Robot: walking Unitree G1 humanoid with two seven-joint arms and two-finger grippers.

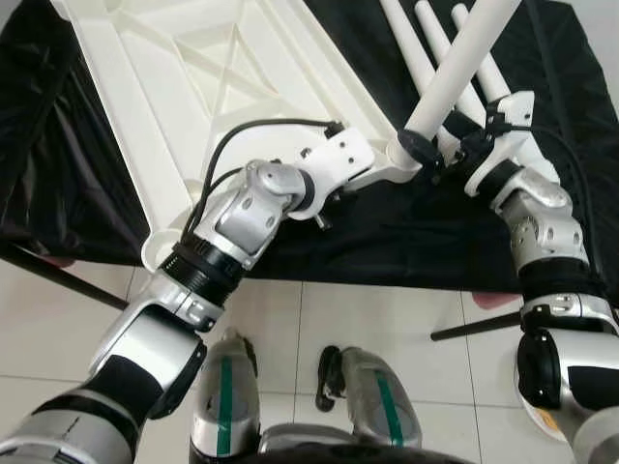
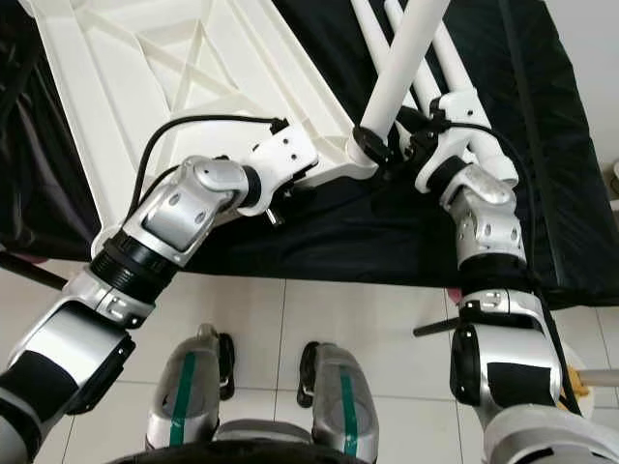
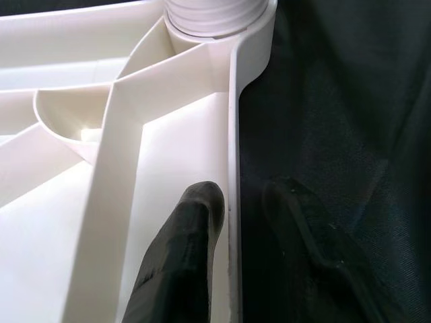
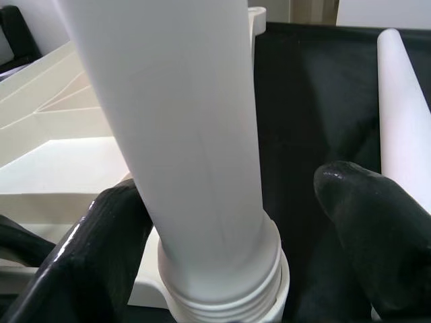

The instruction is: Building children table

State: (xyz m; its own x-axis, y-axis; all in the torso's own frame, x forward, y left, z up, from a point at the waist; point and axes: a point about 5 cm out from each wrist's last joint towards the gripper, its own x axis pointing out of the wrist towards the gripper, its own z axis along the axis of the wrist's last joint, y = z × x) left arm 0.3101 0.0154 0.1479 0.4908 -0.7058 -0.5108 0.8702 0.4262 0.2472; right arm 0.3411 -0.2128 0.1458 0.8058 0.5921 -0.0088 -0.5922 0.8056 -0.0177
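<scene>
On black cloth, right tool around table leg, threads visible

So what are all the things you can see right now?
Tabletop: one, white, upside down on the black cloth, ribs showing.
Leg: one, white, standing tilted in the tabletop's corner socket.
Spare legs: at least two, white, lying on the cloth behind it.
Black cloth: one, under everything.
Floor tiles: pale, in front.
Left gripper: one, black, straddling the tabletop's rim.
Right gripper: one, black, around the leg's base.
</scene>
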